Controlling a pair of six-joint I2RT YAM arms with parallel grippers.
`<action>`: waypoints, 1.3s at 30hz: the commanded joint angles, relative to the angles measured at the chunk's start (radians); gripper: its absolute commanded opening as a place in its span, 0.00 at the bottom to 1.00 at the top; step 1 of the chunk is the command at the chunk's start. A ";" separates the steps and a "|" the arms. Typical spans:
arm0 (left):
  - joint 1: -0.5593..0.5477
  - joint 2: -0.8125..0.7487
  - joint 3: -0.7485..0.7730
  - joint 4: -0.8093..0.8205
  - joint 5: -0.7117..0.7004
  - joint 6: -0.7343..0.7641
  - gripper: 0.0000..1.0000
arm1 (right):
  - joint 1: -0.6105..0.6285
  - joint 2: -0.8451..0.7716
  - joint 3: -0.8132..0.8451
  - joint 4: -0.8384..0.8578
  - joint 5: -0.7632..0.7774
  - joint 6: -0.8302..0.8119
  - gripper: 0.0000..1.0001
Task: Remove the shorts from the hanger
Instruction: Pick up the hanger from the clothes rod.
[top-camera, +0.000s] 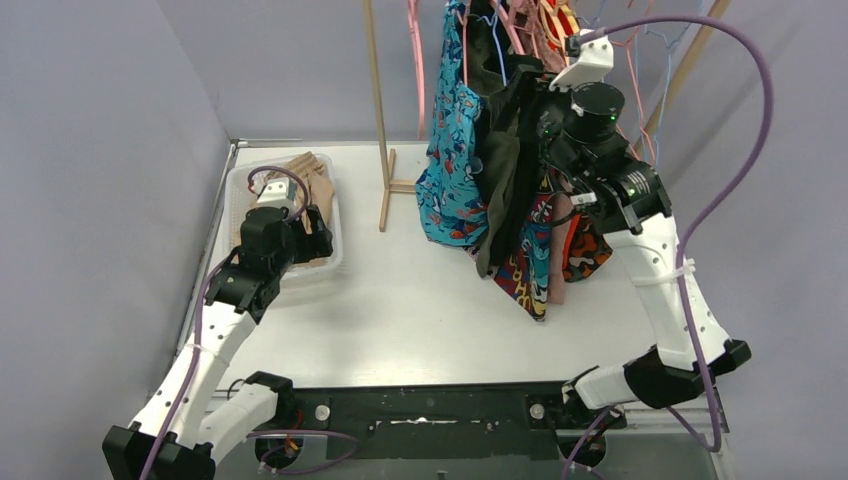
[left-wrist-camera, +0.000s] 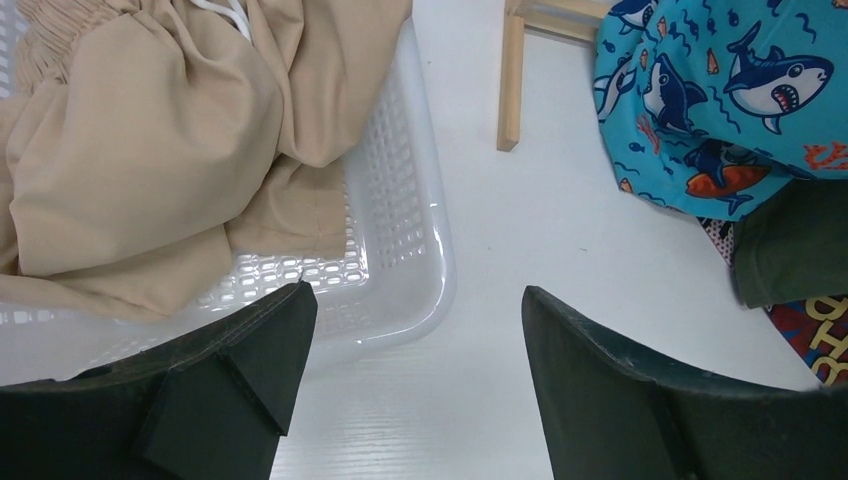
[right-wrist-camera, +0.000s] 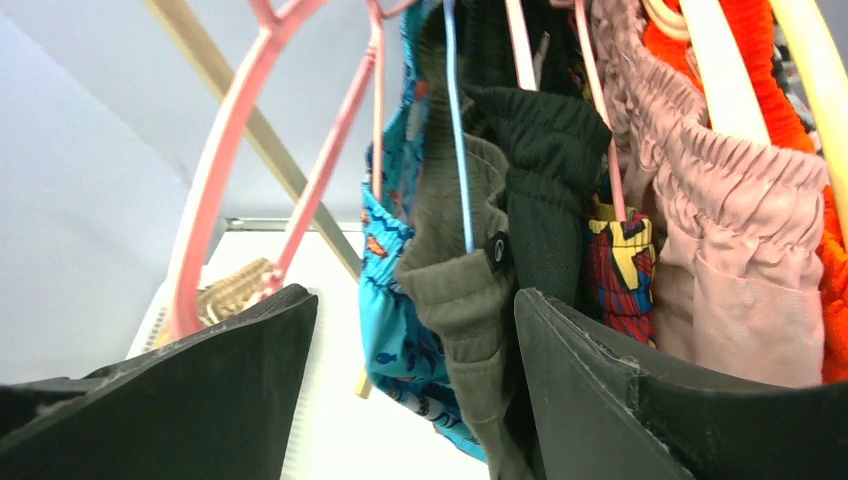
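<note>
Gaping wide, right hand (right-wrist-camera: 412, 300) brackets olive shorts (right-wrist-camera: 432, 190); left hand (left-wrist-camera: 410, 297) open, empty.

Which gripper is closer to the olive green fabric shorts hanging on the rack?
Right. The right gripper is open directly in front of the olive green fabric shorts; the left gripper is open far away, over the rim of the white plastic basket.

White arms (top-camera: 664, 268), black joints (top-camera: 598, 106); purple cables (top-camera: 768, 80)
</note>
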 joint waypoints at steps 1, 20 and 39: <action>0.005 -0.019 0.008 0.023 -0.020 0.025 0.76 | 0.011 -0.023 -0.037 0.104 -0.140 0.002 0.72; 0.004 -0.046 -0.013 0.021 -0.010 0.014 0.76 | -0.006 0.243 0.118 0.097 -0.018 -0.005 0.59; 0.004 -0.053 -0.042 0.039 0.010 0.002 0.76 | -0.035 0.495 0.439 0.028 0.040 -0.120 0.49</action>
